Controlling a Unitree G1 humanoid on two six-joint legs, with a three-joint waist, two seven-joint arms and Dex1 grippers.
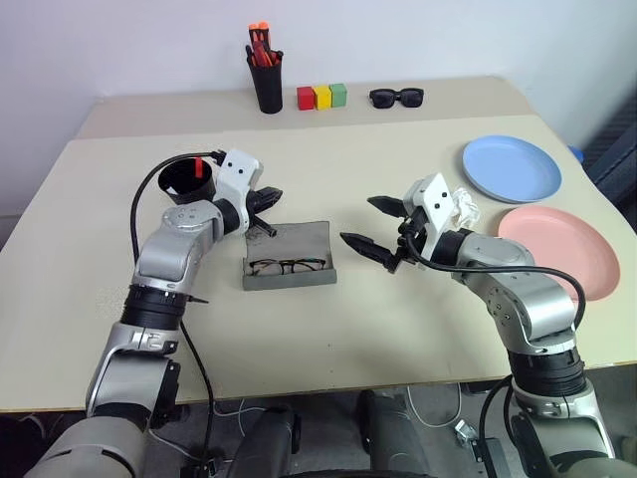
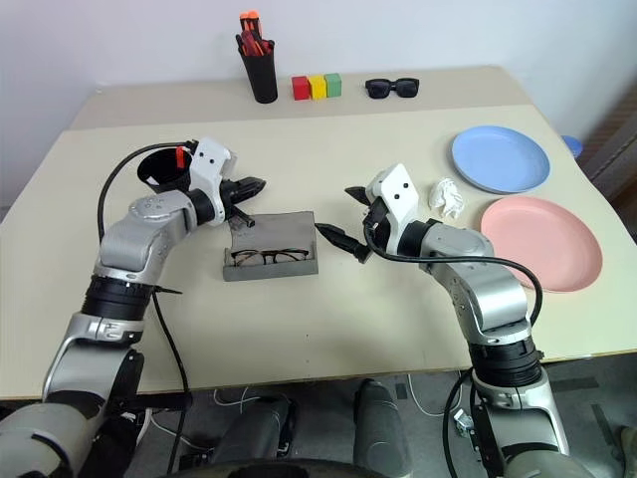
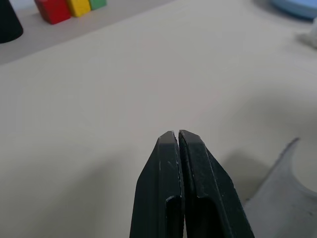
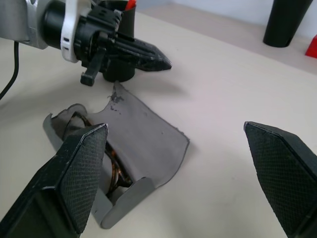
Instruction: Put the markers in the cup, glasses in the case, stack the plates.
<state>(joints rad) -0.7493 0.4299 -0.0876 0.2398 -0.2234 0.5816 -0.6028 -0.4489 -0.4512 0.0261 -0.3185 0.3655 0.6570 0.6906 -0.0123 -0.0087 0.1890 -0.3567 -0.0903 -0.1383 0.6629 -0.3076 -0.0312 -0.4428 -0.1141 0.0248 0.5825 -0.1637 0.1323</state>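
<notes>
our left gripper [image 1: 267, 199] has its fingers pressed together, reaching toward the tabletop's middle; our right gripper [image 1: 373, 227] holds its fingers wide apart, pointing left.

Beige table [image 1: 328, 329]. Grey case [image 1: 291, 261] lies open between the left gripper [image 1: 271, 199] and right gripper [image 1: 374, 227], below both. Black cup [image 1: 187, 179] behind left gripper. Blue plate [image 1: 511, 167], pink plate [image 1: 559, 249], crumpled white wad [image 2: 448, 197] beyond right gripper. Pen holder [image 1: 266, 85], blocks [image 1: 321, 97], sunglasses [image 1: 396, 97] far behind.

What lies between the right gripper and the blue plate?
A crumpled white wad lies between the right gripper and the blue plate, seen in the eye views.
</notes>
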